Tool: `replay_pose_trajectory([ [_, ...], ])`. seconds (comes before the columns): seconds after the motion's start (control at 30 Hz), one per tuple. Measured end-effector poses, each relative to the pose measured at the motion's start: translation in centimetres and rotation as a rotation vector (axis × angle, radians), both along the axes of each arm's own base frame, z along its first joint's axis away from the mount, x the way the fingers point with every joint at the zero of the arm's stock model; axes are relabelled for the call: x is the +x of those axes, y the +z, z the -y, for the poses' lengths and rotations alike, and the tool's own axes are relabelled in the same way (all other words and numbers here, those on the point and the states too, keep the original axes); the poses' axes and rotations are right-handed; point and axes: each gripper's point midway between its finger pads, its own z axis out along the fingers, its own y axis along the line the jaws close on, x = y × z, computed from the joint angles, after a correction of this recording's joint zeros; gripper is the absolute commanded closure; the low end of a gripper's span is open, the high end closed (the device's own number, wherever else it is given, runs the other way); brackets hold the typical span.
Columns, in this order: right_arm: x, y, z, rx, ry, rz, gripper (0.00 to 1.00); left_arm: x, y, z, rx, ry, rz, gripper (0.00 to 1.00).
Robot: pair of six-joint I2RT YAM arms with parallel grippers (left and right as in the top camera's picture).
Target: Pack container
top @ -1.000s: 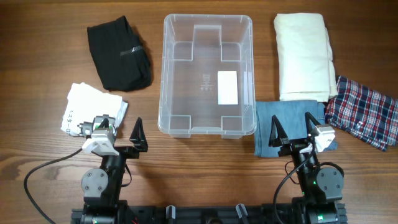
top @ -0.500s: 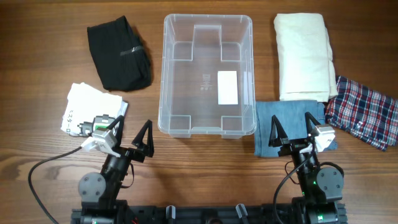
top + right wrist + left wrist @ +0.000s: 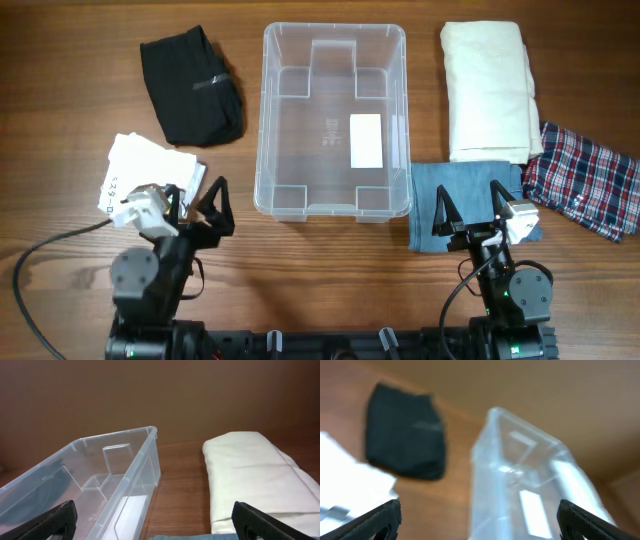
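Both grippers are spread as wide as they go with nothing in them: left gripper [image 3: 197, 203] and right gripper [image 3: 468, 208], both at the near edge. Biggest thing is the clear container [image 3: 300, 130], sitting mid-table. Folded cream cloth [image 3: 486, 90] lies off to its right and the black cloth [image 3: 192, 85] off to its left. Plaid fabric [image 3: 585, 180] overlaps the cream one's near corner. Blue denim piece [image 3: 462, 178] touches the container's near right corner, under the right gripper. White printed cloth [image 3: 140, 165] is just beside the left gripper.
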Motion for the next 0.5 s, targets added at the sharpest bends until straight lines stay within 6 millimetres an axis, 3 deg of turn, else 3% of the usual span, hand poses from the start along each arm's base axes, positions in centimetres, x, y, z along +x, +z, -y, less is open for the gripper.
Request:
replay_pose_trajectory([
  [0.1, 0.0, 0.0, 0.0, 0.0, 0.0, 0.0, 0.0, 0.5, -1.9, -0.2, 0.009, 0.015, -0.083, 0.0],
  [0.27, 0.0, 0.0, 0.0, 0.0, 0.0, 0.0, 0.0, 1.7, -2.8, 0.5, -0.002, -0.023, -0.102, 0.0],
  [0.37, 0.0, 0.0, 0.0, 0.0, 0.0, 0.0, 0.0, 1.8, -3.7, 0.6, -0.003, -0.031, -0.138, 0.0],
  [0.5, 0.0, 0.0, 0.0, 0.0, 0.0, 0.0, 0.0, 1.1, -6.5, 0.7, 0.0, -0.034, -0.255, 0.0],
])
